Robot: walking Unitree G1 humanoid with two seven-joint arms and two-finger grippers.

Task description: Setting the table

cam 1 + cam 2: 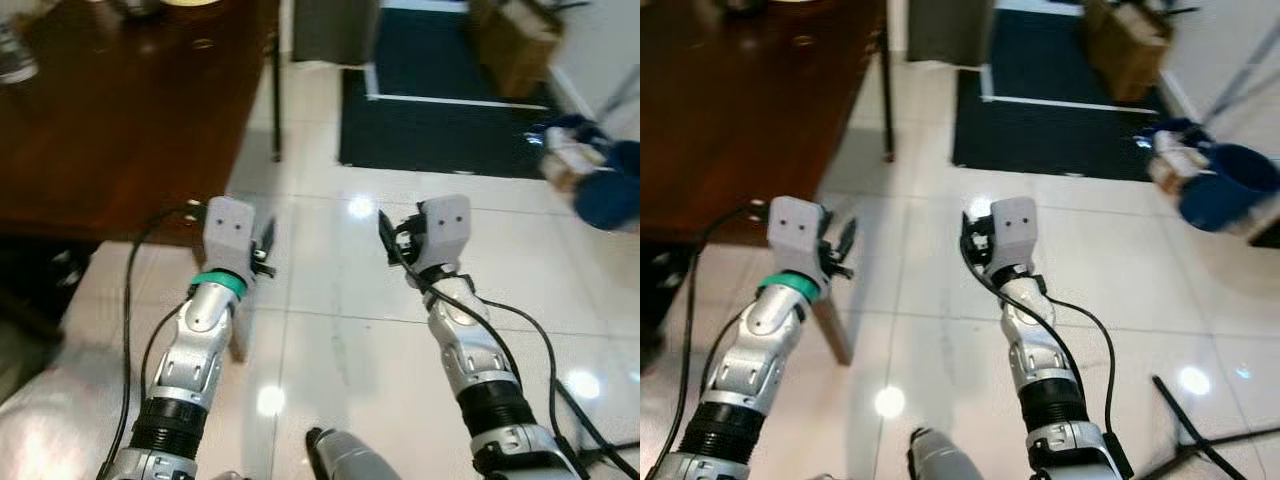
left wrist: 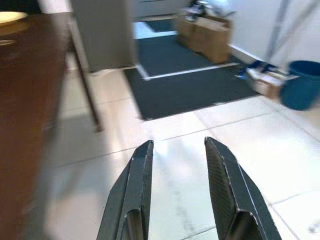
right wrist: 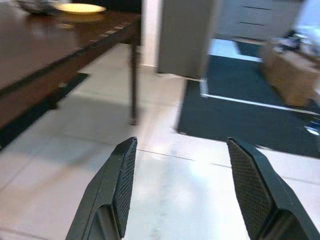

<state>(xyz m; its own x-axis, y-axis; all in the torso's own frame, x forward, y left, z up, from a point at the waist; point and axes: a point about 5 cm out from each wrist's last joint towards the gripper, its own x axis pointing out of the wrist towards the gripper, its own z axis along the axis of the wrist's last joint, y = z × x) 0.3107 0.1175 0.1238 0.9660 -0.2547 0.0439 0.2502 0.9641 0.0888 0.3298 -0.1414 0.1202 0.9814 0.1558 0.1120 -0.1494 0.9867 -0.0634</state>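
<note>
While we stand on white tile beside the table (image 1: 110, 120), which fills the upper left of the frame, both arms reach forward with nothing in them. Our left gripper (image 2: 177, 192) hangs over the floor just off the table's near corner, fingers parted narrowly; our right gripper (image 3: 192, 192), at centre frame, is spread wide. A yellow plate (image 3: 80, 8) rests on the far end of the tabletop, at the upper left of the right wrist view, with a greyish dish (image 3: 32, 5) just beside it, too blurred to name. A dark mat (image 1: 440, 110) and a blue bucket (image 1: 1225, 185) lie to the upper right. We judge this the approach step: next we must turn left toward the table and close in on the plate.
</note>
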